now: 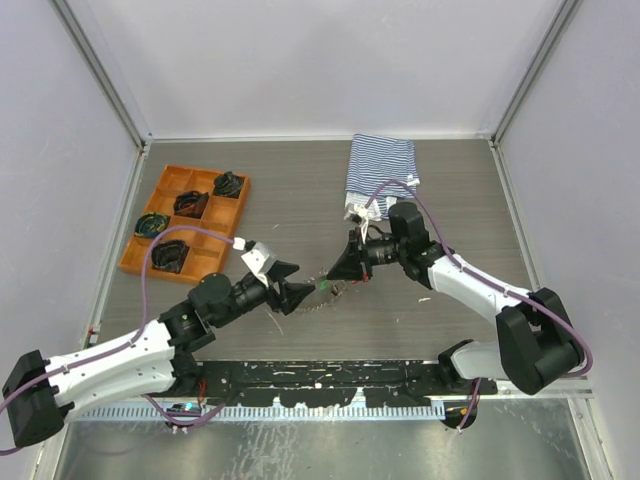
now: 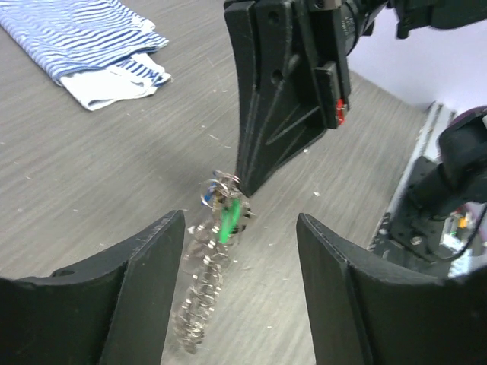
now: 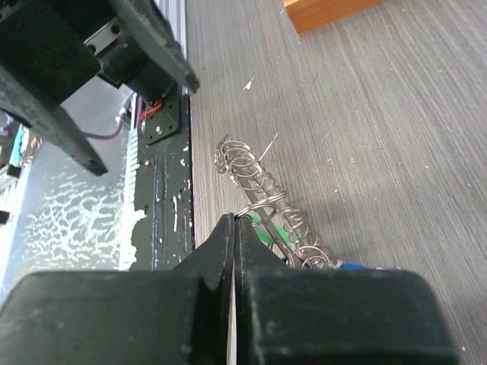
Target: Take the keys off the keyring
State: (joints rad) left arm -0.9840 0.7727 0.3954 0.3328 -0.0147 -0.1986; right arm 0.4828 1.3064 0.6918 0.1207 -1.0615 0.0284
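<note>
At the near edge runs a black rail (image 1: 320,380), scuffed white, with my two arm bases on it. Just beyond it, above the grey wood-grain worktop (image 1: 300,190), my left tool (image 1: 296,283) stands wide. Its two matt black fingers (image 2: 144,289) sit either side of the keyring (image 2: 202,289) and touch nothing. The keyring is a thin wire ring on a long springy chain of loose metal coils. It hangs above the middle of the worktop, between my two tools.

My right tool (image 3: 232,228) comes in from the far right with its pointed black jaws pressed together, nipping a loop of the ring's wire at the very tips. The keys (image 2: 228,220) bunch at that end of the chain. One green plastic head shows plainly, with a speck of blue beside it; the others I cannot make out.

There is open worktop below the chain.

Far left sits an orange tray (image 1: 132,262) with square compartments, several of them holding dark bundles (image 1: 190,203). Just right of centre lies a folded blue-and-white striped cloth (image 1: 380,165), soft and creased, close to the back wall.
</note>
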